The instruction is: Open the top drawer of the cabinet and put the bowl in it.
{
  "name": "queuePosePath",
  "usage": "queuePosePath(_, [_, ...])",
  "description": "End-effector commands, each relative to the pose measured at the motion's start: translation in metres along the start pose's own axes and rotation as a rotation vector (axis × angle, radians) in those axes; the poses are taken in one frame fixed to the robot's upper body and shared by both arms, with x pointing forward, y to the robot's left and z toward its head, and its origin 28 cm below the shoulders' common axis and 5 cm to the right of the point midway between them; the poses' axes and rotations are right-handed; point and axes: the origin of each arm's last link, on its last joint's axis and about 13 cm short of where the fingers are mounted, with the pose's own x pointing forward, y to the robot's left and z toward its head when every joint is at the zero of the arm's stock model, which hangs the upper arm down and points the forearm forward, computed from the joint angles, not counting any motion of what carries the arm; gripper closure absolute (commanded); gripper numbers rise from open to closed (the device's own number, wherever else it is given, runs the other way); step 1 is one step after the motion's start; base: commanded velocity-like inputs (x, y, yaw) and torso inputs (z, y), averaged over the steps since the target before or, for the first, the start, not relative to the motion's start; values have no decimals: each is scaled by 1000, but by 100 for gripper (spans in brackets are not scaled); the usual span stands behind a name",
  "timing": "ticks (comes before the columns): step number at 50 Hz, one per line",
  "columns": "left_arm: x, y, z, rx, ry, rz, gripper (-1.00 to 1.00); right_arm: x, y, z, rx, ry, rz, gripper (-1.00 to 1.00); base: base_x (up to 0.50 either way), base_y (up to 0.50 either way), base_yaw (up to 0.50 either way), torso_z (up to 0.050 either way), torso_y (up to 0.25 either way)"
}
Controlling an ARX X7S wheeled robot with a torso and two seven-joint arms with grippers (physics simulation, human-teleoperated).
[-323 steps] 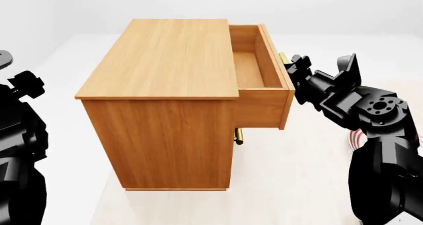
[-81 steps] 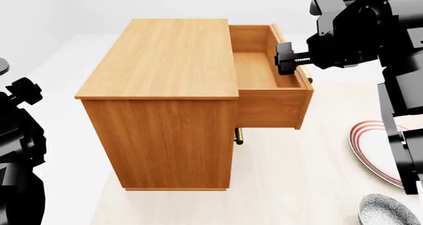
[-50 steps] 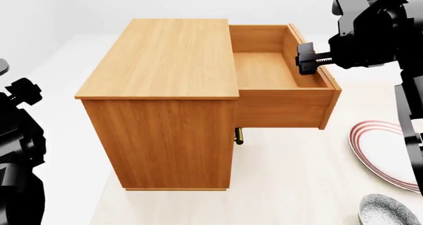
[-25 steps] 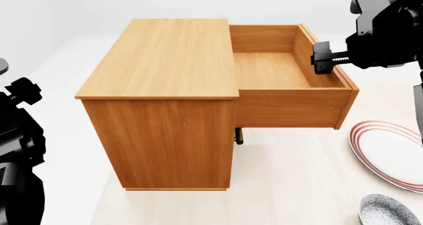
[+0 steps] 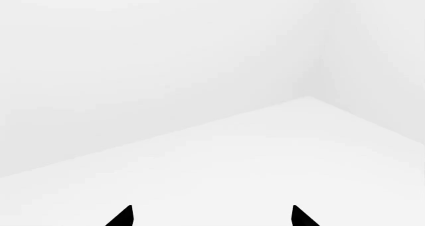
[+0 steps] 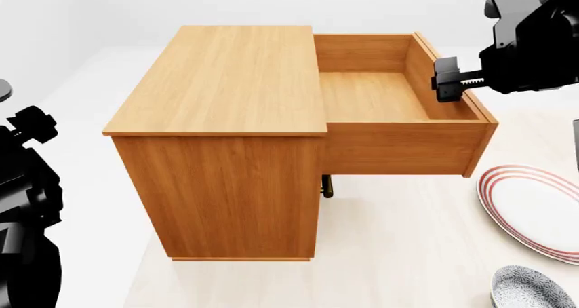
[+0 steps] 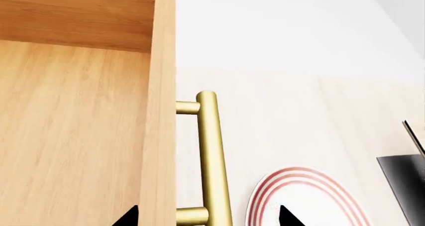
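Pale floor, white walls. Boxy wood-grain cabinet point(image 6: 222, 125); top drawer point(image 6: 398, 114) pulled slightly farther than half second ago. Your right tool point(image 7: 206, 218) spread, straddling brass bar handle point(image 7: 211, 161). Left tool point(image 5: 211, 217) spread, idle. Speckled round bowl point(image 6: 533, 289) on floor beside red-ringed plate point(image 6: 533, 209).

top drawer pulled out of the cabinet, bowl on the floor off to the side

the cabinet point(image 6: 222, 118) is a boxy orange-brown wood-grain chest standing upright on the pale floor. its top drawer point(image 6: 398, 128) juts far out from the front, a wide shallow wooden box, open at the top with a bare bottom; its brass bar handle point(image 7: 212, 161) runs along the front panel. the bowl point(image 6: 533, 289), blue-grey speckled outside, sits at the lower corner of the head view, well apart from the drawer
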Motion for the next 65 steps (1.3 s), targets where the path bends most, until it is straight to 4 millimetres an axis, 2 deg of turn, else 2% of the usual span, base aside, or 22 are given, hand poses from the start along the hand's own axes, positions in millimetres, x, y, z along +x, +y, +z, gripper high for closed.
queuePosePath(1, [0,0,-1,0,1,0,-100,2,-11,-5,-35,30,-112,-100,0,0,0,0,0])
queuePosePath(6, [0,0,-1,1,1,0,-100,-7,-10,4,75,-46,9,-100,0,0,0,0,2])
queuePosePath(12, [0,0,-1,3,1,0,-100,-35,-15,25,329,-193,255,-100,0,0,0,0,0])
queuePosePath(15, [0,0,-1,3,1,-1,-100,-48,-20,31,385,-245,291,-100,0,0,0,0,0])
queuePosePath(21, [0,0,-1,1,3,1,-100,-78,-32,35,371,-422,271,-100,0,0,0,0,0])
queuePosePath(25, [0,0,-1,0,4,1,-100,-89,-36,32,350,-463,266,-100,0,0,0,0,0])
queuePosePath(29, [0,1,0,-3,2,0,-100,-90,-45,15,255,-578,149,-100,0,0,0,0,0])
queuePosePath(32, [1,2,1,-5,2,1,-100,-88,-54,-2,183,-523,186,-100,0,0,0,0,0])
queuePosePath(35, [1,2,1,-4,2,3,-100,-87,-62,-21,32,-439,129,-100,0,0,0,0,0])
queuePosePath(39, [1,2,2,-5,0,4,-100,-91,-73,-40,-52,-354,137,-100,0,0,0,0,0])
queuePosePath(45, [1,1,2,-5,1,2,-100,-103,-87,-65,-149,-257,195,-100,0,0,0,0,0])
queuePosePath(52, [1,2,1,-3,2,3,-100,-109,-99,-82,-159,-215,210,-100,0,0,0,0,0])
queuePosePath(56, [1,1,1,-3,1,4,-100,-104,-98,-95,-180,-169,248,-100,0,0,0,0,0])
queuePosePath(65, [0,1,0,2,1,2,-100,-75,-89,-133,-217,-36,287,-100,0,0,0,0,0])
